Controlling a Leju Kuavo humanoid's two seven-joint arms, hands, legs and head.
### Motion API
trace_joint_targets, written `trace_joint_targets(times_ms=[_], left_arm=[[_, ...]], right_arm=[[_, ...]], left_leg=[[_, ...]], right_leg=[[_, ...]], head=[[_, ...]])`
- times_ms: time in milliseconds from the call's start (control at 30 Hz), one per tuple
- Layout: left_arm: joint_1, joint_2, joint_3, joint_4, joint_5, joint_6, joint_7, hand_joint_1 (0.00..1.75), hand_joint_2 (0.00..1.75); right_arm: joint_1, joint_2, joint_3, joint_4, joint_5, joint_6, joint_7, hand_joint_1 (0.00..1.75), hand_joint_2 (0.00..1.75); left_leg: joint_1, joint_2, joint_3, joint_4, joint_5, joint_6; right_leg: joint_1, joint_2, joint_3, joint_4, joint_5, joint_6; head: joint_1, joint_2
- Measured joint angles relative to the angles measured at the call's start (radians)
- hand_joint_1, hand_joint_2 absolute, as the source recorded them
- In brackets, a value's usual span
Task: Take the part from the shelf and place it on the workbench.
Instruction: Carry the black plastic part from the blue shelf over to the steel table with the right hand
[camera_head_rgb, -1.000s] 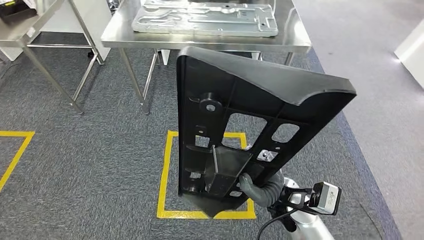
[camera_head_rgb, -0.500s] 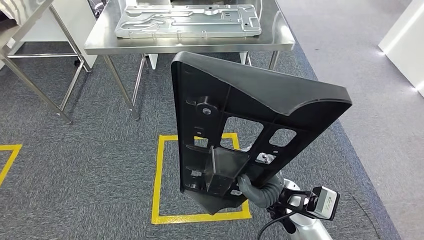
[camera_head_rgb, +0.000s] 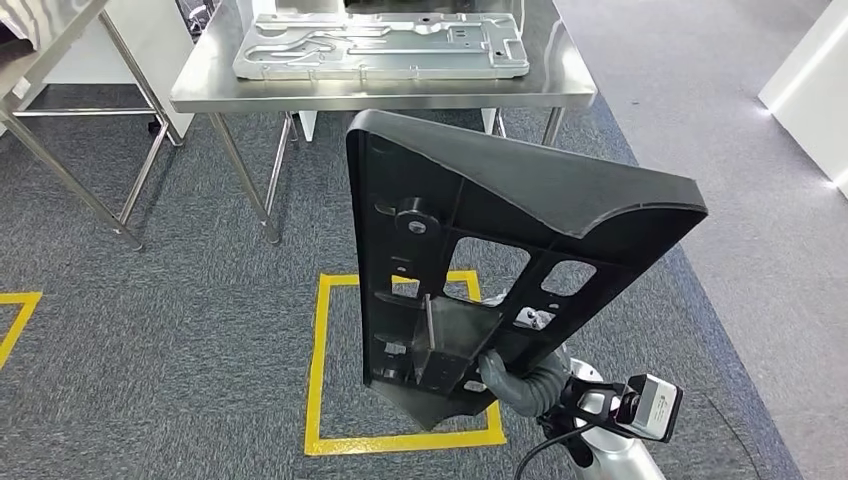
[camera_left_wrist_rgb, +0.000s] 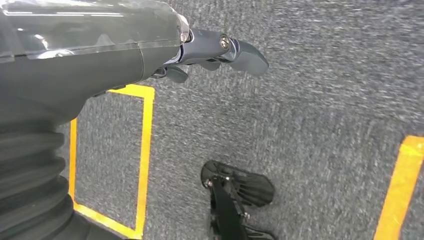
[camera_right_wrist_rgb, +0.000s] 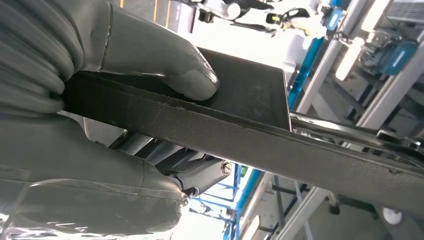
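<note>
The part (camera_head_rgb: 470, 250) in the right hand (camera_head_rgb: 520, 380) is matte black; the hand itself is grey. Under both, the carpet (camera_head_rgb: 180, 300) is speckled dark grey, marked with a yellow tape square (camera_head_rgb: 318, 370). Beyond the hand, the workbench (camera_head_rgb: 380, 95) is shiny silver steel, bearing a pale silver-grey metal plate (camera_head_rgb: 380, 45).
</note>
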Motion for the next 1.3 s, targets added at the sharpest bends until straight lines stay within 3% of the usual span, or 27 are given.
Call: trace_joint_targets(times_ms=[100, 167, 200, 267, 300, 333, 367, 433, 500, 567, 667, 700, 767, 800, 833, 867, 933, 1000, 1167, 1233, 1300], left_arm=[[-0.002, 0.000, 0.000, 0.000, 0.000, -0.001, -0.001, 0.00, 1.75], [-0.003, 0.001, 0.000, 0.000, -0.001, -0.002, -0.003, 0.00, 1.75], [-0.003, 0.001, 0.000, 0.000, -0.001, -0.002, -0.004, 0.00, 1.75], [-0.001, 0.002, 0.000, 0.000, -0.002, -0.002, -0.004, 0.00, 1.75], [0.000, 0.003, 0.000, 0.000, -0.002, -0.002, -0.005, 0.00, 1.75], [0.002, 0.003, 0.000, 0.000, -0.002, -0.003, -0.005, 0.00, 1.75], [0.003, 0.003, 0.000, 0.000, -0.003, -0.003, -0.005, 0.00, 1.75], [0.004, 0.005, 0.000, 0.000, -0.003, -0.003, -0.006, 0.00, 1.75], [0.002, 0.007, 0.000, 0.000, -0.003, -0.003, -0.006, 0.00, 1.75], [0.002, 0.009, 0.000, 0.000, -0.003, -0.003, -0.007, 0.00, 1.75], [0.001, 0.010, 0.000, 0.000, -0.003, -0.003, -0.008, 0.00, 1.75], [0.000, 0.010, 0.000, 0.000, -0.002, -0.003, -0.008, 0.00, 1.75], [0.000, 0.010, 0.000, 0.000, -0.001, -0.003, -0.009, 0.00, 1.75], [0.000, 0.010, 0.000, 0.000, 0.000, -0.003, -0.008, 0.00, 1.75], [0.001, 0.010, 0.000, 0.000, 0.001, -0.003, -0.008, 0.00, 1.75], [0.001, 0.009, 0.000, 0.000, 0.001, -0.003, -0.008, 0.00, 1.75], [0.002, 0.008, 0.000, 0.000, 0.001, -0.003, -0.009, 0.00, 1.75], [0.001, 0.008, 0.000, 0.000, 0.001, -0.003, -0.009, 0.00, 1.75], [-0.003, 0.007, 0.000, 0.000, 0.001, -0.004, -0.011, 0.00, 1.75], [-0.003, 0.006, 0.000, 0.000, 0.001, -0.006, -0.011, 0.00, 1.75], [-0.002, 0.007, 0.000, 0.000, 0.001, -0.007, -0.011, 0.00, 1.75]], right_arm=[[0.000, 0.003, -0.007, 0.000, 0.001, 0.003, -0.001, 1.69, 1.75], [-0.002, 0.008, -0.009, -0.001, 0.002, 0.003, -0.001, 1.69, 1.75], [-0.003, 0.011, -0.010, -0.001, 0.003, 0.004, -0.001, 1.69, 1.75], [-0.002, 0.014, -0.010, -0.001, 0.004, 0.003, -0.002, 1.69, 1.75], [-0.001, 0.014, -0.011, -0.001, 0.004, 0.003, -0.002, 1.69, 1.75], [0.001, 0.014, -0.011, -0.001, 0.005, 0.002, -0.002, 1.69, 1.75], [0.002, 0.014, -0.011, -0.001, 0.005, 0.001, -0.002, 1.69, 1.75], [0.002, 0.015, -0.011, -0.001, 0.006, 0.001, -0.002, 1.69, 1.75], [0.003, 0.016, -0.012, -0.001, 0.006, 0.000, -0.002, 1.69, 1.75], [0.003, 0.018, -0.014, -0.001, 0.006, 0.000, -0.002, 1.69, 1.75], [0.002, 0.018, -0.017, -0.005, 0.006, 0.001, -0.002, 1.69, 1.75], [0.002, 0.018, -0.018, -0.007, 0.006, 0.001, -0.002, 1.69, 1.75], [0.003, 0.018, -0.019, -0.008, 0.006, 0.002, -0.002, 1.69, 1.75], [0.005, 0.018, -0.018, -0.007, 0.006, 0.002, -0.002, 1.69, 1.75], [0.006, 0.018, -0.018, -0.007, 0.006, 0.002, -0.002, 1.69, 1.75], [0.007, 0.019, -0.018, -0.006, 0.006, 0.002, -0.002, 1.69, 1.75], [0.006, 0.019, -0.018, -0.006, 0.007, 0.002, -0.002, 1.69, 1.75], [0.005, 0.020, -0.018, -0.006, 0.008, 0.002, -0.001, 1.69, 1.75], [0.001, 0.023, -0.018, -0.006, 0.008, 0.002, -0.002, 1.69, 1.75], [-0.001, 0.025, -0.018, -0.007, 0.008, 0.002, -0.002, 1.69, 1.75], [0.000, 0.026, -0.018, -0.007, 0.008, 0.002, -0.002, 1.69, 1.75]], left_leg=[[0.000, 0.005, 0.010, -0.003, -0.010, -0.017], [0.002, 0.005, -0.001, 0.042, -0.037, -0.026], [0.004, 0.004, -0.027, 0.096, -0.063, -0.029], [0.004, 0.003, -0.111, 0.242, -0.118, -0.034], [0.004, 0.003, -0.148, 0.294, -0.126, -0.035], [0.004, 0.003, -0.170, 0.308, -0.112, -0.035], [0.004, 0.003, -0.169, 0.279, -0.075, -0.033], [0.003, 0.001, -0.121, 0.139, 0.019, -0.023], [-0.003, -0.001, -0.080, 0.036, 0.063, -0.011], [-0.008, -0.002, -0.073, 0.016, 0.059, -0.002], [0.001, -0.001, -0.059, 0.001, 0.058, 0.013], [0.005, 0.000, -0.053, -0.004, 0.057, 0.018], [0.005, 0.000, -0.045, -0.006, 0.050, 0.022], [0.005, 0.000, -0.042, -0.006, 0.046, 0.022], [0.005, 0.000, -0.037, -0.005, 0.041, 0.020], [0.006, 0.000, -0.030, -0.005, 0.035, 0.018], [0.008, -0.001, -0.013, -0.004, 0.020, 0.010], [0.005, -0.002, -0.002, 0.000, 0.003, -0.002], [0.008, 0.002, 0.007, 0.019, -0.027, -0.033], [0.011, 0.001, -0.040, 0.120, -0.072, -0.039], [0.011, 0.001, -0.128, 0.262, -0.118, -0.040]], right_leg=[[0.002, 0.006, 0.009, -0.013, -0.012, -0.018], [-0.002, 0.008, 0.024, -0.021, -0.017, -0.033], [-0.002, 0.008, 0.032, -0.024, -0.020, -0.039], [0.000, 0.009, 0.042, -0.024, -0.029, -0.046], [0.002, 0.011, 0.046, -0.024, -0.034, -0.047], [0.003, 0.014, 0.052, -0.024, -0.039, -0.047], [0.004, 0.017, 0.060, -0.024, -0.044, -0.046], [0.006, 0.020, 0.079, -0.024, -0.057, -0.043], [0.008, 0.022, 0.087, -0.022, -0.067, -0.035], [0.008, 0.024, 0.087, -0.023, -0.072, -0.024], [0.008, 0.021, 0.079, 0.006, -0.096, -0.008], [0.007, 0.020, 0.057, 0.051, -0.118, -0.004], [0.001, 0.018, -0.021, 0.187, -0.171, 0.003], [-0.003, 0.017, -0.059, 0.243, -0.182, 0.007], [-0.007, 0.016, -0.084, 0.270, -0.176, 0.011], [-0.011, 0.014, -0.089, 0.257, -0.149, 0.014], [-0.017, 0.009, -0.050, 0.140, -0.059, 0.017], [-0.016, 0.004, -0.005, 0.030, -0.012, 0.014], [-0.011, 0.010, 0.023, -0.008, -0.032, -0.022], [-0.011, 0.009, 0.040, -0.012, -0.042, -0.035], [-0.005, 0.011, 0.053, -0.012, -0.054, -0.042]], head=[[0.000, 0.000], [0.000, 0.000], [0.000, 0.000], [0.000, 0.000], [0.000, 0.000], [0.000, 0.000], [0.000, 0.000], [0.000, 0.000], [0.000, 0.000], [0.000, 0.000], [0.000, 0.000], [0.000, 0.000], [0.000, 0.000], [0.000, 0.000], [0.000, 0.000], [0.000, 0.000], [0.000, 0.000], [0.000, 0.000], [0.000, 0.000], [0.000, 0.000], [0.000, 0.000]])
